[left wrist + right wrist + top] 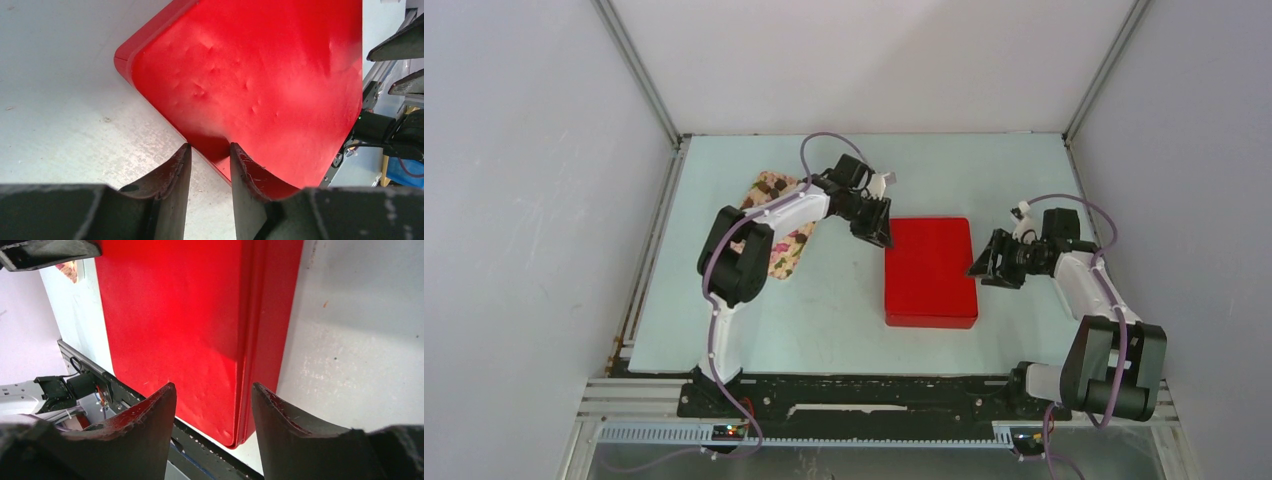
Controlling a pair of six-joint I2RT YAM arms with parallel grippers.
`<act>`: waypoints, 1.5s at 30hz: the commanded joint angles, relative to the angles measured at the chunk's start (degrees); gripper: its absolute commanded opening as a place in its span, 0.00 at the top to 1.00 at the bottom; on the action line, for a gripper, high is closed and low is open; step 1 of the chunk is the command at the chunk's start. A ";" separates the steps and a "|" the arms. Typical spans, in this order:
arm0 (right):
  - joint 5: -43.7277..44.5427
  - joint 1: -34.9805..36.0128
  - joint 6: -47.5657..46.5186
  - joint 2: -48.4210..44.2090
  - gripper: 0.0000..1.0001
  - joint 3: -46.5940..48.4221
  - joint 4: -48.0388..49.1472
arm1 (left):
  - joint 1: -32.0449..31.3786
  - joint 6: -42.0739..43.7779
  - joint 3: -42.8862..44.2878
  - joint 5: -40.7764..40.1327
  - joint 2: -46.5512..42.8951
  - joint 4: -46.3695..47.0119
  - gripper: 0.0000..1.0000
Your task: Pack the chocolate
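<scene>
A glossy red rectangular box (930, 272) with rounded corners lies shut in the middle of the pale counter (824, 320), with bare surface on every side. The left gripper (876, 234) hangs at its far-left corner, jaws a narrow gap apart with the rim showing between them; contact cannot be judged. The right gripper (980, 268) is at the right long edge, jaws wide apart above the seam. The lid is faintly dimpled. The chocolate is out of sight: the lid hides the inside. A floral cloth (776, 188) lies partly under the left arm.
</scene>
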 commanded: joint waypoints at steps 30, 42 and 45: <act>-0.27 0.44 1.97 -6.33 0.47 -2.42 -0.38 | -2.14 10.78 -1.82 -1.86 -0.73 -8.56 0.58; 3.54 4.43 1.95 -3.14 0.41 -0.11 0.81 | -2.07 11.84 -0.77 -2.66 -0.09 -8.52 0.56; 6.79 5.17 1.39 -1.87 0.41 1.16 0.92 | -2.05 11.95 -0.78 -2.62 -0.25 -8.54 0.56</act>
